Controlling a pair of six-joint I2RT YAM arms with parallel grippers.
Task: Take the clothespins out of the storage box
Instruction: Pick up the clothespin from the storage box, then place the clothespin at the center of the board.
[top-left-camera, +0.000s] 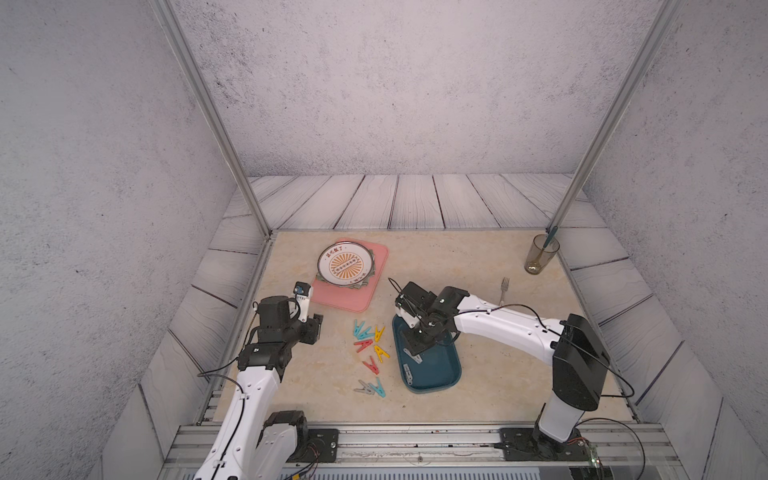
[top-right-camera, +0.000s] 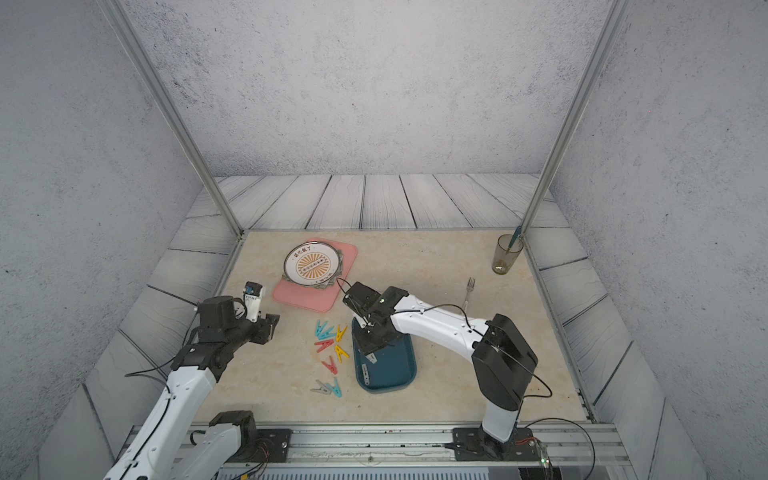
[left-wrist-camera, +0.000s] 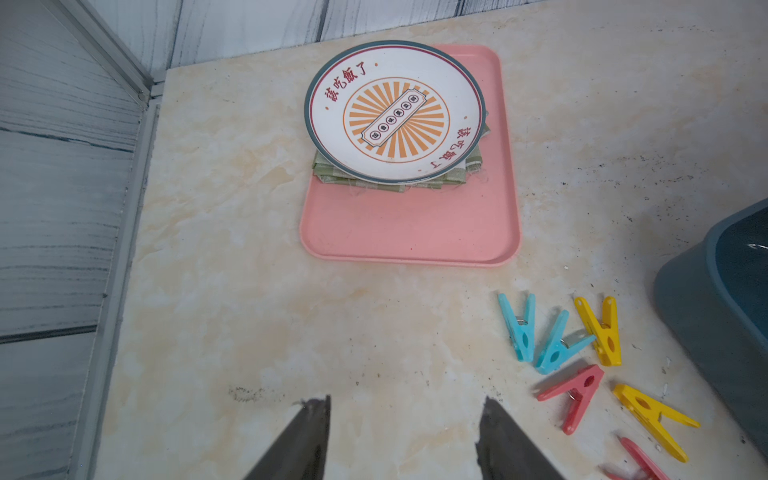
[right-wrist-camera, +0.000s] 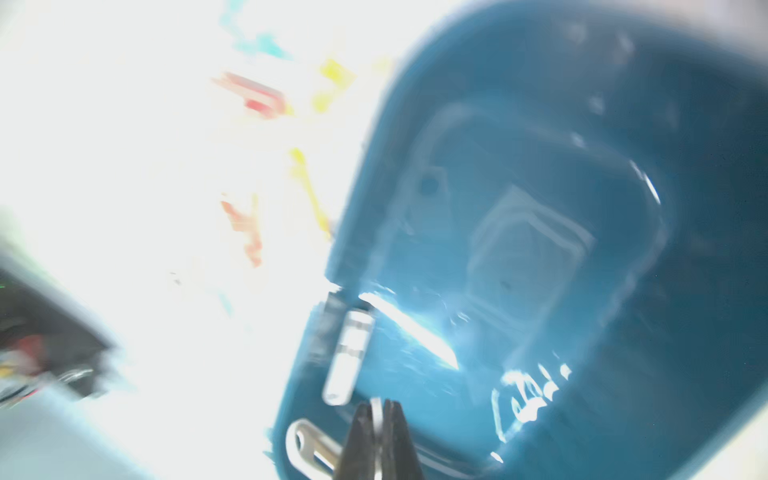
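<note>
Marble tabletop (top-left-camera: 498, 374); storage box (top-left-camera: 442, 368) near front edge, centre. Right gripper (right-wrist-camera: 379, 415) above it, fingers clamped on grey clothespin (right-wrist-camera: 309, 441); second grey clothespin (right-wrist-camera: 349, 357) below. Left gripper (left-wrist-camera: 405, 401) fingers apart, empty. Risk: thin hold; peg may slip back in.

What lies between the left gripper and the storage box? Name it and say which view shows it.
A scatter of teal, red and yellow clothespins lies between the left gripper and the storage box, as both top views show.
</note>
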